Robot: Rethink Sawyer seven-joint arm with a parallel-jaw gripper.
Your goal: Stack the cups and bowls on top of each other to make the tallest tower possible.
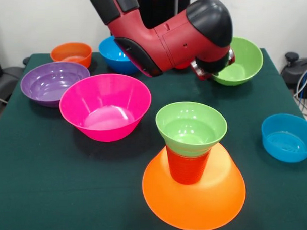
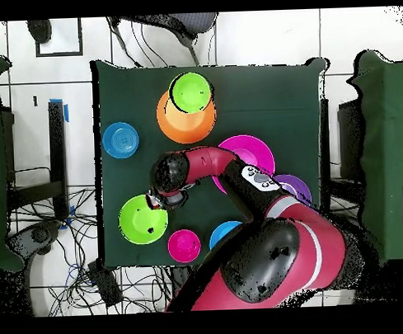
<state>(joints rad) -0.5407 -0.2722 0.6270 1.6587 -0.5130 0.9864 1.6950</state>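
Note:
The tower stands near the front: a large orange bowl (image 1: 197, 199) (image 2: 172, 125), rim down, carries an upright orange-red cup (image 1: 187, 167), and a small green bowl (image 1: 192, 128) (image 2: 191, 91) sits rim up on the cup. My gripper (image 2: 159, 198) hangs at the rim of a mid green bowl (image 1: 241, 60) (image 2: 142, 219) at the back. The arm's black and red wrist (image 1: 201, 32) hides most of the gripper in the front view, so its state is unclear.
A large pink bowl (image 1: 105, 106) (image 2: 255, 147) stands left of the tower. Beyond it are a purple bowl (image 1: 52, 82), a small orange bowl (image 1: 71, 54) and a blue bowl (image 1: 112, 54). A small blue bowl (image 1: 288, 137) (image 2: 120, 139) sits far right. A small pink-red bowl (image 2: 184, 245) lies near the base.

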